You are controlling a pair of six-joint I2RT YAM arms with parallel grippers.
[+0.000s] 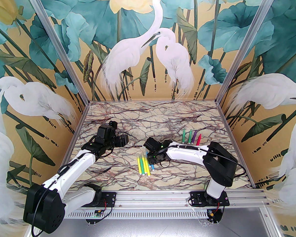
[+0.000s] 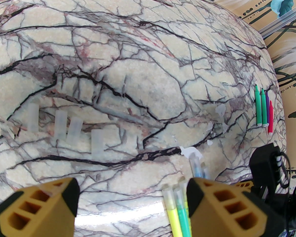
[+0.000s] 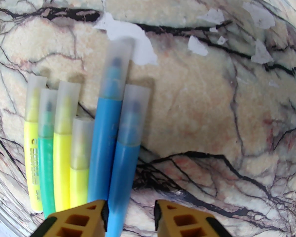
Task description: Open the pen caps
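Marble-look tabletop (image 1: pixel 162 122), busy veining everywhere, so the see-through bits are easily lost against it. Four loose caps (image 2: pixel 66 127) are laid out ahead of the left gripper (image 2: pixel 133 194), towards one finger's side. Its fingers are spread wide and nothing is held between them. Four uncapped pens (image 2: pixel 262 107) are parked well beyond its other finger.

The right gripper (image 3: pixel 129 211) is set low over a bunch of capped pens (image 3: pixel 61 144). Its fingers are fairly narrow, with the tail end of a blue pen (image 3: pixel 120 171) sat between them. One finger is touched by the barrel, but a gap can be seen on the other side, so it can't be called clamped yet. The pen's cap (image 3: pixel 135 112) is on, far out ahead of the fingertips.

What could go wrong, as a guess:
- The second blue pen is pressed right up against this one, so it could get dragged or nudged along.
- The barrel is off-centre between the fingers, so it might get rolled or twisted as they close.
- With the grip so far from the cap, the pen could be levered loose once the cap gets pulled.
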